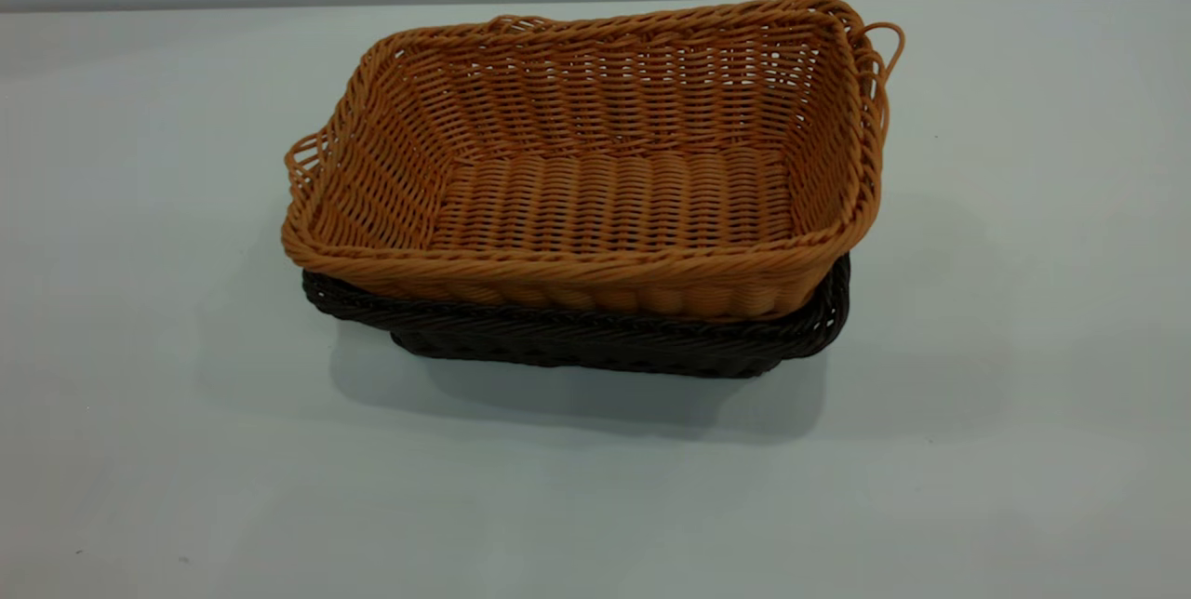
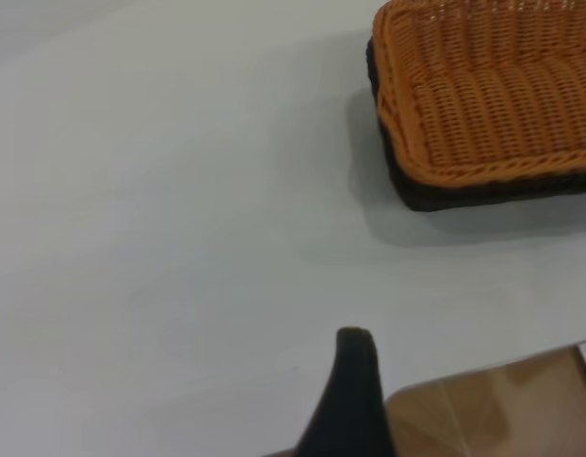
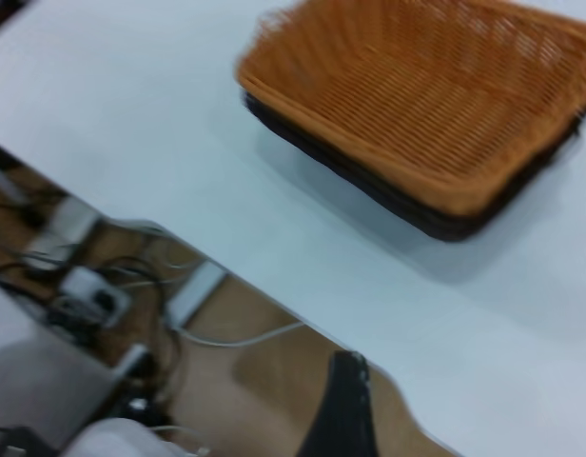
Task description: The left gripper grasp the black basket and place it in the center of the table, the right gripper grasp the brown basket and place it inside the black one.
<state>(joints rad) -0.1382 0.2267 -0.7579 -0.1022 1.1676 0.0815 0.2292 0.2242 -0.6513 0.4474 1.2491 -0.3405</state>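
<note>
The brown basket (image 1: 595,162), orange-tan woven wicker with a braided rim and small loops at its ends, sits nested inside the black basket (image 1: 595,343), whose dark rim and lower wall show beneath it along the near side. The pair rests near the middle of the table (image 1: 140,394). It sits slightly skewed in the black basket, its rim well above the dark one.

The left gripper (image 2: 355,400) is well apart from the baskets, by the table's edge. The right gripper (image 3: 345,409) is also well away from them, beyond the table's edge, above the floor with cables (image 3: 93,286). One dark finger of each shows; whether either claw is apart or together cannot be told. Neither touches anything.
</note>
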